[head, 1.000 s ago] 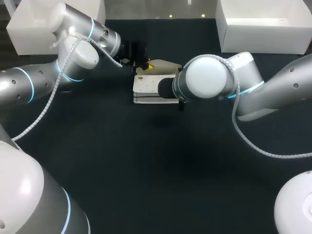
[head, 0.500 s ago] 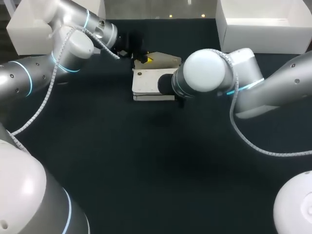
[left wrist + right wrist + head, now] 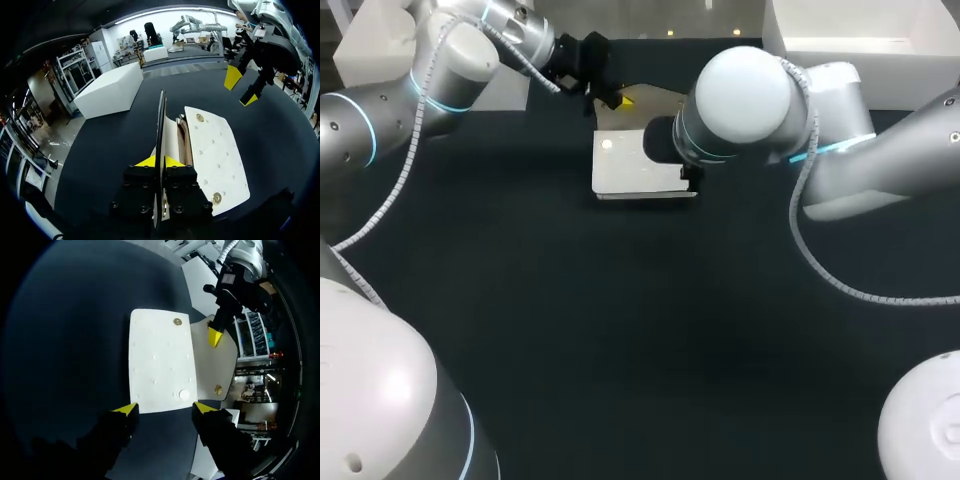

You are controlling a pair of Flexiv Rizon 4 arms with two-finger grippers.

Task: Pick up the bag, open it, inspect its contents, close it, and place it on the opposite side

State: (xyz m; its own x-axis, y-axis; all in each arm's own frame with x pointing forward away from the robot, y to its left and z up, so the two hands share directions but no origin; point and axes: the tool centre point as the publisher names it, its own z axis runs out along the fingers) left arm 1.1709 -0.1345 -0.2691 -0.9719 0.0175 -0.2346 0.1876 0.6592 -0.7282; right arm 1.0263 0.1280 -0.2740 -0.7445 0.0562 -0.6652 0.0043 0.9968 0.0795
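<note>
Bag [image 3: 160, 360], flap [image 3: 161, 125] pinched upright in left tool [image 3: 160, 161], right tool [image 3: 165, 408] splayed above

Left arm [image 3: 360, 140], right arm [image 3: 900, 160]: silver-grey, white rounded joint caps [image 3: 748, 88], cyan ring lights [image 3: 367, 150], ribbed grey ext. cables [image 3: 880, 299].

Lighting: overhead, fairly even. Surface [image 3: 620, 340]: dark, matte, dim, shadows faint. Glare: strong on the white joint of the right arm [image 3: 745, 95], milder on the left arm [image 3: 380, 120]. Bag [image 3: 625, 175]: brightest item, small glint on its snap [image 3: 608, 145]. Right wrist view: surface near black.
</note>
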